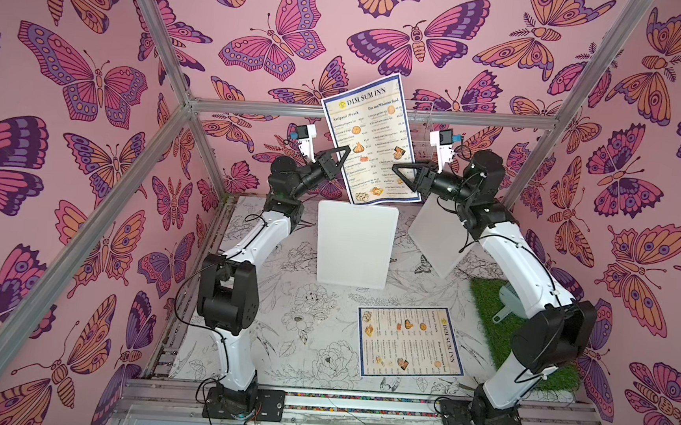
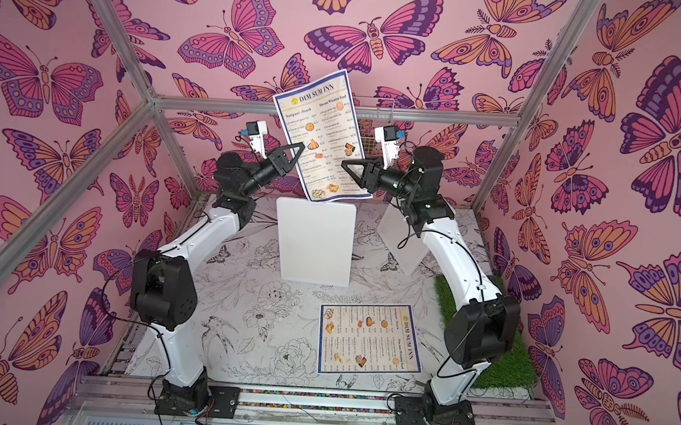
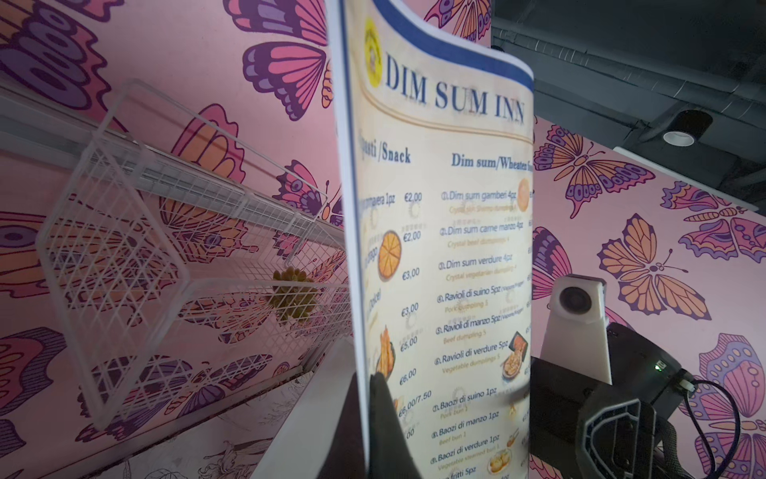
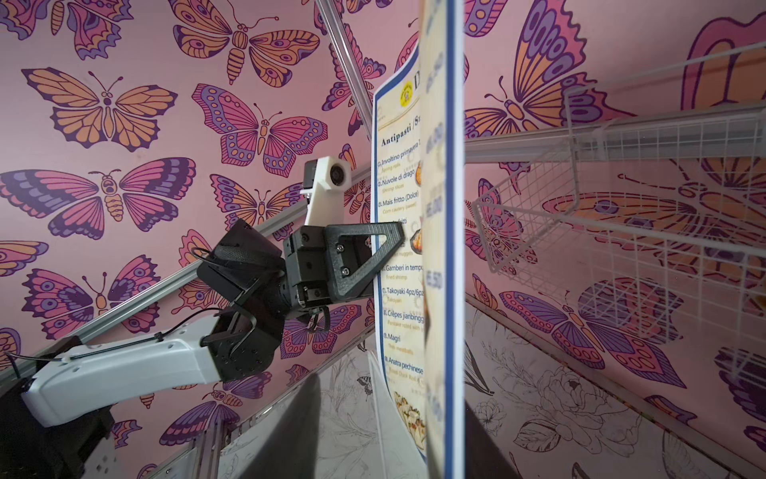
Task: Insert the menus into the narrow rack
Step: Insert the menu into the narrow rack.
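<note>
Cream-and-blue menu (image 1: 370, 137), upright mid-frame with its long axis near vertical, is pinched at its left edge by the left gripper (image 1: 342, 153), right gripper (image 1: 400, 171) at the right edge (can't tell if it's gripping), wire rack (image 1: 422, 123) just behind toward frame right, other menu (image 1: 409, 343) flat on the bench (image 1: 282, 320).

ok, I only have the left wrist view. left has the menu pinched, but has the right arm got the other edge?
Observer: Not clamped. In a top view the right fingers stand apart around the raised menu's far edge.
Operator: where's the other menu?
Observer: The second menu lies flat on the table, near the right arm's base.
Operator: anything else down there?
Observer: A white board sits mid-table between the arms, a second board beside that arm.
</note>
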Controlling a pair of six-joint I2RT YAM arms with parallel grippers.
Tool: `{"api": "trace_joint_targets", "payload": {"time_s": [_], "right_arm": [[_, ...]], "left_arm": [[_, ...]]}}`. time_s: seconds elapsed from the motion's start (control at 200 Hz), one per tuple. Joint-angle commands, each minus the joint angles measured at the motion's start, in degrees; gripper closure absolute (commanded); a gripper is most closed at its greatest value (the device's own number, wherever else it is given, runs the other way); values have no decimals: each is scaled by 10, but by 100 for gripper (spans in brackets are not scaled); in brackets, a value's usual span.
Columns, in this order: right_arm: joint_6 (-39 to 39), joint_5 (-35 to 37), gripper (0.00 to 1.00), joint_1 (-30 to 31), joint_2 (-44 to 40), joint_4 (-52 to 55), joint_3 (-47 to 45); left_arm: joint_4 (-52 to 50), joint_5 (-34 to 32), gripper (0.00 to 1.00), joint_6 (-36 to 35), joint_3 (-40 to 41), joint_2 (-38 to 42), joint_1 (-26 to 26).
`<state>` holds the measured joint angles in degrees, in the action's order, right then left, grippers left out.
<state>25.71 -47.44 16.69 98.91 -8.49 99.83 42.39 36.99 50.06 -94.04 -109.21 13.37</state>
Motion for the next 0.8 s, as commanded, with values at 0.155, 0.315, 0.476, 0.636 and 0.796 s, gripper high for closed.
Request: {"api": "trace_joint_targets", "payload": {"time_s": [0.155, 0.315, 0.476, 0.636, 0.796], "right_arm": [[0, -3, 55, 8, 15, 8, 26], [-3, 1, 55, 9, 15, 11, 29], [-3, 2, 55, 9, 15, 12, 30], [-2, 0, 55, 10, 17, 13, 31], [-1, -1, 55, 15, 21, 12, 32]], "left_arm": [[22, -1, 100, 4, 2, 15, -8], [19, 1, 100, 5, -16, 5, -8], [14, -2, 100, 3, -19, 5, -8], [16, -1, 100, 3, -10, 6, -11], [22, -1, 100, 4, 4, 12, -15]]}}
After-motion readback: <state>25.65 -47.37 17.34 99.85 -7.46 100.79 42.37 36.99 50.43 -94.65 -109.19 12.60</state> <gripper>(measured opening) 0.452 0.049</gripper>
